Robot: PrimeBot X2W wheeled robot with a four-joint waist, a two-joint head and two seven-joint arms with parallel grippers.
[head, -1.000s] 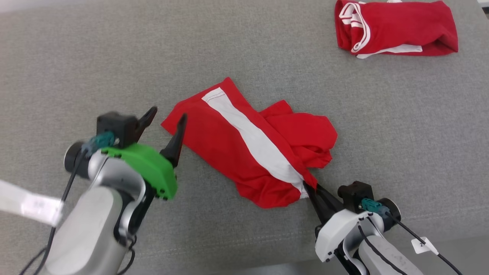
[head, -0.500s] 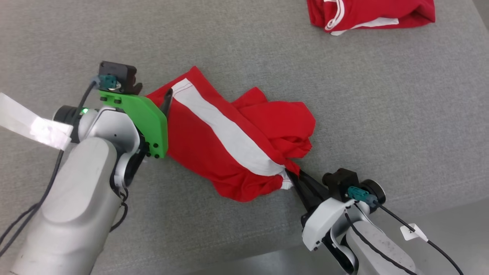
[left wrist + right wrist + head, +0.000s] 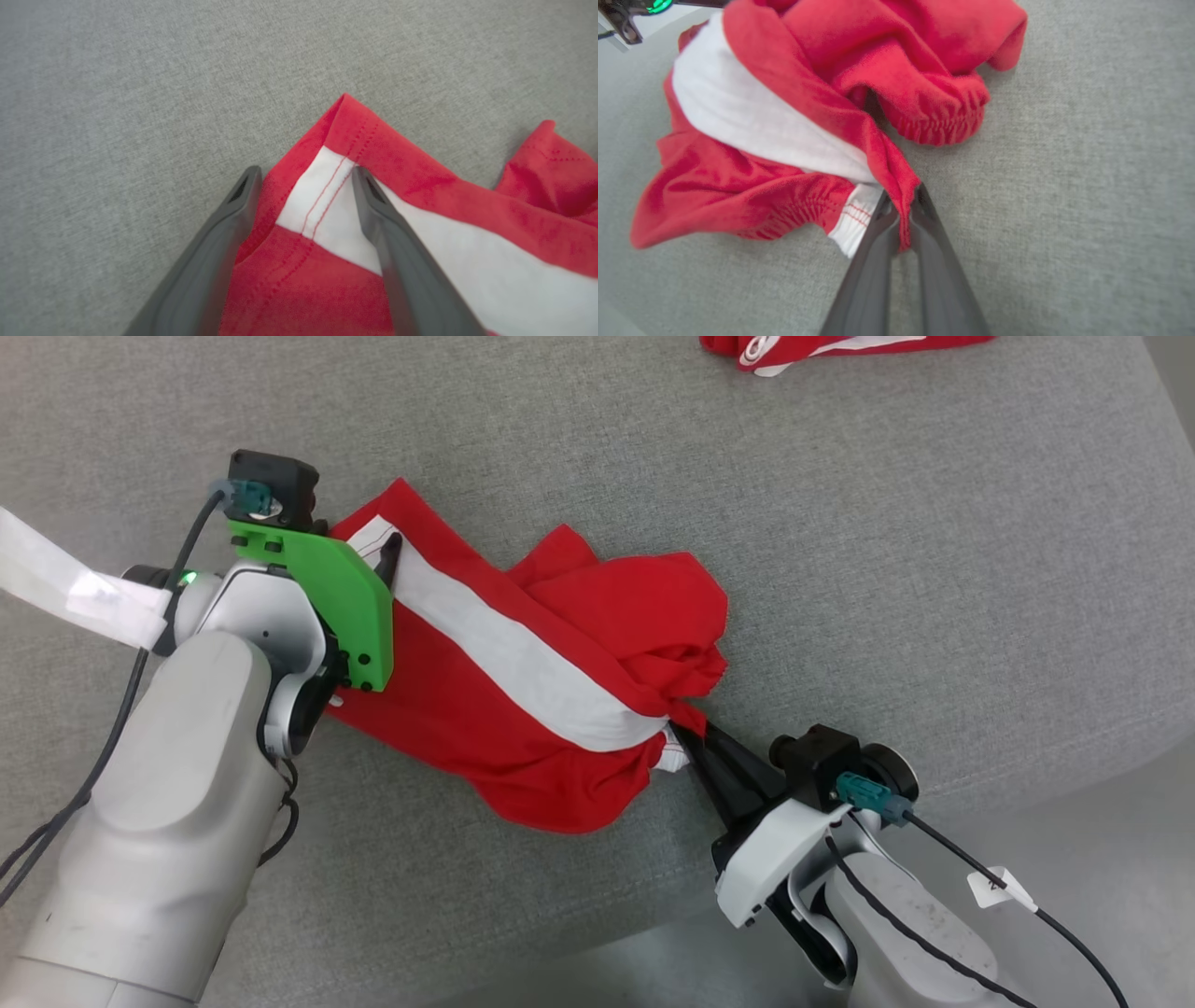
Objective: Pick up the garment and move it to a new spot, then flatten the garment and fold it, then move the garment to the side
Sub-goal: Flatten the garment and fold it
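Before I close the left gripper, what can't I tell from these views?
- Head view: green plate hides one finger of the left gripper.
- Head view: top edge cuts off the second garment.
- Right wrist view: a fold of the garment hides how much the right gripper pinches.

A second red-and-white garment (image 3: pixel 840 343) lies on the grey surface (image 3: pixel 934 569).

The head camera looked steeply down on the grey table (image 3: pixel 840 569) from high above. The left wrist camera sat close over one corner of the garment (image 3: pixel 373 149). The right wrist camera sat low and close at its opposite end. All three views shared that garment.
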